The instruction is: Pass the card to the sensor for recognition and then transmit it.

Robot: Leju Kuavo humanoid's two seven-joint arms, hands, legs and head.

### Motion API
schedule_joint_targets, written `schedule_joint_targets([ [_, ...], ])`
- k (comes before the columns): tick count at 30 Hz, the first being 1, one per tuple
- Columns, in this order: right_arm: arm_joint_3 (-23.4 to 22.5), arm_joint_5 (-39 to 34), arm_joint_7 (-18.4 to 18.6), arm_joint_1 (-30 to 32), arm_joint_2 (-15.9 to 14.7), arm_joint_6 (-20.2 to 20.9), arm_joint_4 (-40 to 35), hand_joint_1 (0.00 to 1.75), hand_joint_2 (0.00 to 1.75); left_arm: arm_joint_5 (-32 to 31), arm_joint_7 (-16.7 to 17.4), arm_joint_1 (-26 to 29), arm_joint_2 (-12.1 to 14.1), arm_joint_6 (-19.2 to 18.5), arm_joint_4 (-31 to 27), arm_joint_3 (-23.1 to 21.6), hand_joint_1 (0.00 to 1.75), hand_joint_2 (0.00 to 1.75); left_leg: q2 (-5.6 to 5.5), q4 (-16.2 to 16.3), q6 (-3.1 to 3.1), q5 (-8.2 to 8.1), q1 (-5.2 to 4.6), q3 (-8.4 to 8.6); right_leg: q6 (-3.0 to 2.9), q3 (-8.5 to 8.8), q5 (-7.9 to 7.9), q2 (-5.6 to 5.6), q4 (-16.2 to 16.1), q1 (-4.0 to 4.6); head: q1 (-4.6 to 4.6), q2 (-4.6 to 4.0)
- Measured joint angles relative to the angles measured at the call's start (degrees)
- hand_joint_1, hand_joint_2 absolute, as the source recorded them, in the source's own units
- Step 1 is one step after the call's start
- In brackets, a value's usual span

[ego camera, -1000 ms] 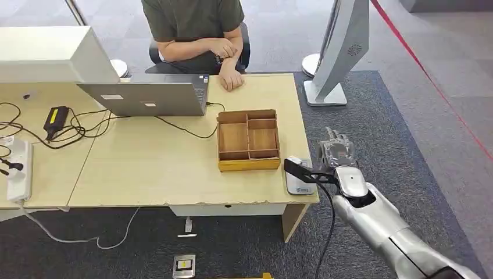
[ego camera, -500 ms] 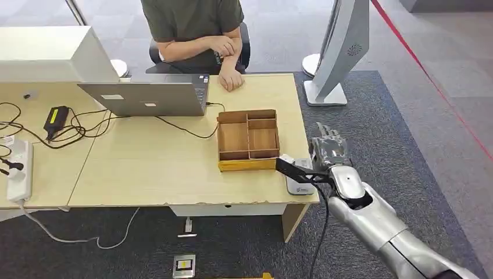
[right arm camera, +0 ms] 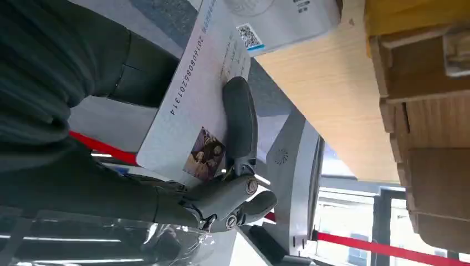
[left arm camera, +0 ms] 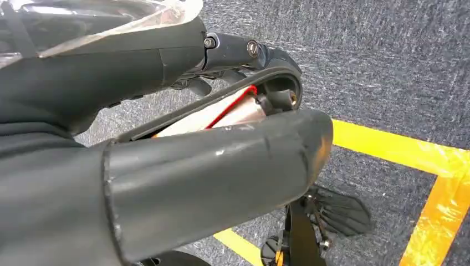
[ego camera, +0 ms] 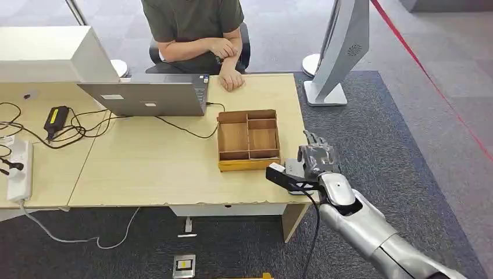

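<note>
My right hand (ego camera: 317,160), right of centre in the head view, pins the card (right arm camera: 194,105) under a finger, just over the white sensor (right arm camera: 282,19) at the surface (ego camera: 174,168) edge. I'd lower it flat, steadily. The wooden tray (ego camera: 248,139) beside looks empty.

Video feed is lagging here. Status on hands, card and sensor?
Right hand holds the card, over the sensor at the desk corner. Left hand hangs by the floor, state unclear. Wooden tray beside the sensor, nothing blocking.
</note>
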Motion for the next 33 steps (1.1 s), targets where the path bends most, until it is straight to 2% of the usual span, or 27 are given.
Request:
schedule_joint_targets([
  [17,-0.2,0.1,-0.2,1.3,1.4,0.6,2.0,1.75,1.75,0.1,0.3,0.0,0.0,0.3,0.0,0.0,0.00,0.00,0.00,0.0,0.00,0.00,0.00,0.01,0.00,0.01,0.00,0.00,0.0,0.00,0.00,0.00],
  [25,-1.2,0.6,2.3,0.7,0.1,2.4,0.5,1.75,1.75,-0.1,0.5,0.0,0.0,0.3,0.0,0.0,0.00,0.00,0.00,0.0,0.00,0.00,-0.01,0.01,0.00,0.01,0.00,0.00,0.0,-0.01,0.02,0.00],
  [33,-1.9,-0.2,3.1,1.3,-1.3,3.6,-2.0,1.75,1.75,-0.4,0.4,0.0,0.0,-0.2,0.0,0.0,0.00,0.00,0.00,0.0,0.00,0.00,0.00,0.02,0.00,0.00,0.00,0.00,0.0,0.00,0.00,0.00],
])
